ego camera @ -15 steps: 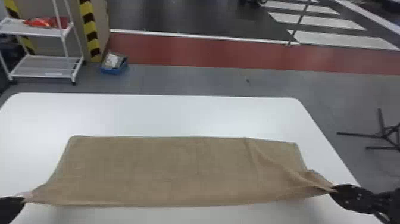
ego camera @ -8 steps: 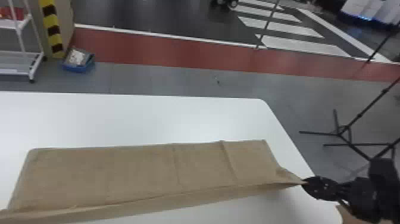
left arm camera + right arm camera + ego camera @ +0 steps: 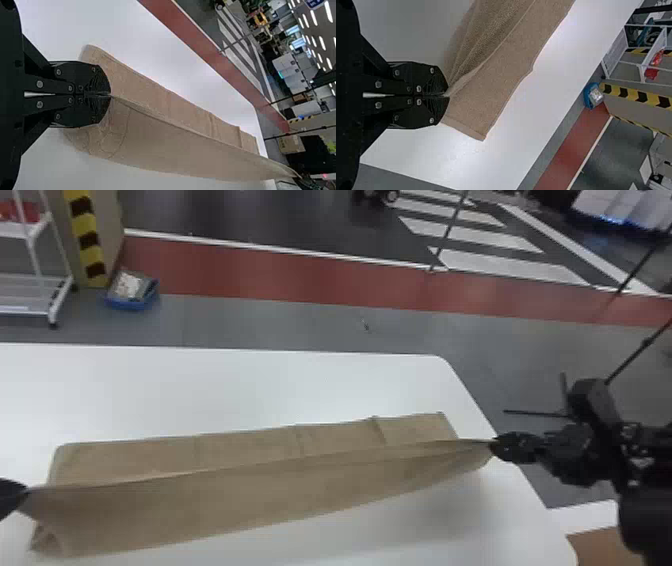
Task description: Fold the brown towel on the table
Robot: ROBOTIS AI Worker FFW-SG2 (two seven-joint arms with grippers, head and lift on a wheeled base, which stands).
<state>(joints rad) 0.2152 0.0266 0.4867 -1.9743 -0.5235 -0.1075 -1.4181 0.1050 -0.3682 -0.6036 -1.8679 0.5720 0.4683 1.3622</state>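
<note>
Pinching the brown towel (image 3: pixel 200 510) at opposite ends of its raised edge, the left gripper (image 3: pixel 24 492) and the right gripper (image 3: pixel 495 443) have their fingers closed firmly together.

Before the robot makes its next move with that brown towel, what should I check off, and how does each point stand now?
1. Left gripper has hold of the towel: ok, shut on its raised edge.
2. Right gripper has hold too: ok, shut on the same edge near the other end.
3. Raised edge pulled out between them: ok, it runs nearly straight.
4. Part resting on the table smooth: not ok, there are creases along the far strip and rumples below the left gripper.
5. Edges lined up for a neat fold: not ok, the held edge hangs short of the far one.
6. Number of layers gripped: cannot tell.
</note>
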